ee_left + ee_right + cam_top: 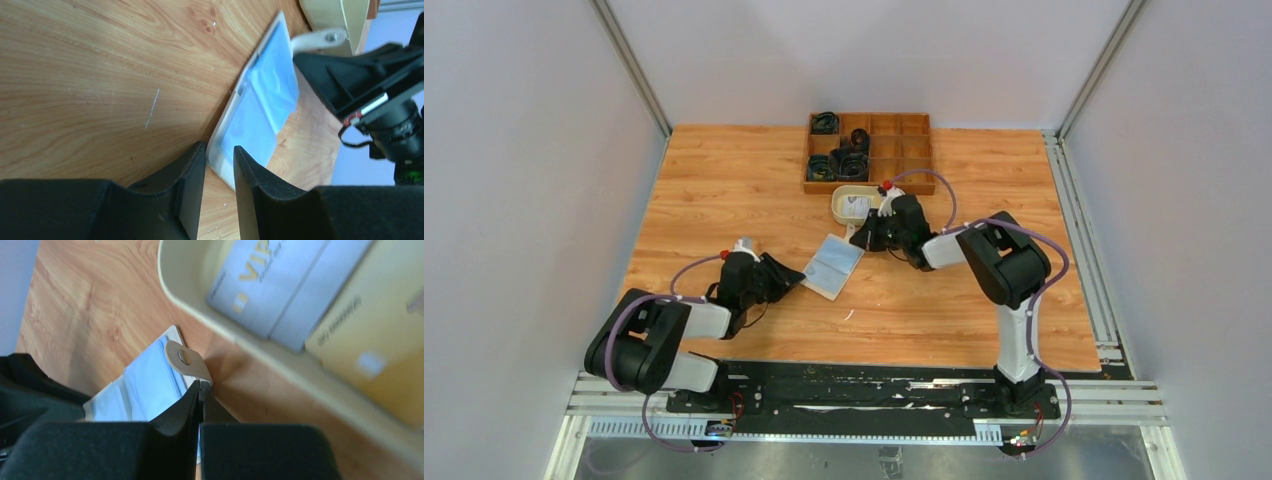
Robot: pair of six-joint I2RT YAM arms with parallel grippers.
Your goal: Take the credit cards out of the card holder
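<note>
The card holder [834, 265] lies open on the desk [724, 200], its near corner between the parted fingers of the left end effector [219, 152], while the right end effector [201, 386] sits fully closed at its closure tab [185, 358].

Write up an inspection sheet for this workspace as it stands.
Surface: wood-grain table, one small pale scuff.
Job's things: card holder lying open, pale blue faces in its pockets; grey card and gold card in the cream dish.
Clutter: wooden divider tray holding black coiled items.
Grippers: left gripper partly open around a corner of the holder; right gripper shut at the holder's closure tab.
Cables: purple cables loop along both arms.
Surroundings: white walls, metal frame rails.
</note>
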